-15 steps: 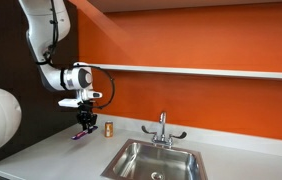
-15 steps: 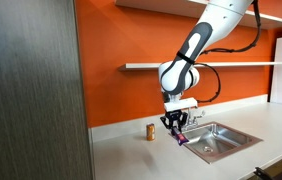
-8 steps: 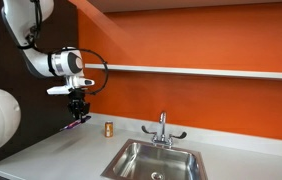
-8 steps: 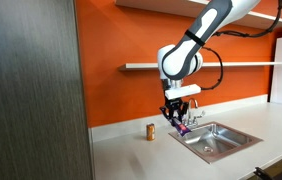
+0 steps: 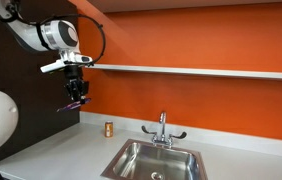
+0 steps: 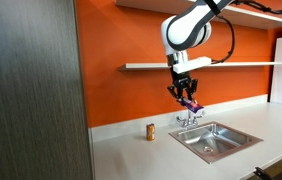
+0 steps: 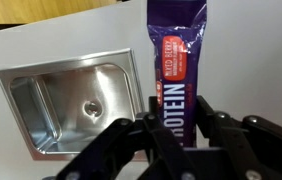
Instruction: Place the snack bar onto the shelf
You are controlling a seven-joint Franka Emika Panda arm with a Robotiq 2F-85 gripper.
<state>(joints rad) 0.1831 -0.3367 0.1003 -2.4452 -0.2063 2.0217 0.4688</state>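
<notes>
The gripper (image 5: 76,91), clenched on the snack bar (image 5: 73,103), has climbed from the tabletop (image 5: 61,145) to just below the shelf (image 5: 201,71). Clearing its edge probably follows.

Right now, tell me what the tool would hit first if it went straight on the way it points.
Probably the pale countertop beside the sink; the held snack bar, sticking out past the tool, would touch it first. Depth is unclear.
</notes>
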